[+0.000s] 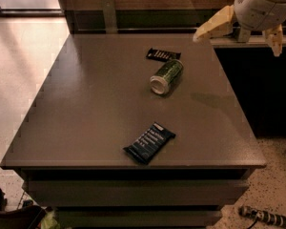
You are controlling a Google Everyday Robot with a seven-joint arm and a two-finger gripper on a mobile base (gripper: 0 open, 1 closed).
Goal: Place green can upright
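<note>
In the camera view, the green can (pixel 167 76) lies on its side on the table (pixel 86 104), a bit right of the middle. One dark snack bar (pixel 163 55) lies just past it. Another snack bar (pixel 149 143) lies near the front edge. The tool (pixel 237 43) hangs at the far right corner, spread wide, holding nothing.

Dim light, glaring floor (pixel 24 46) top left, lit jaws top right

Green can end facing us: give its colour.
Silver, on the green can, camera view; pincer at upper right.
</note>
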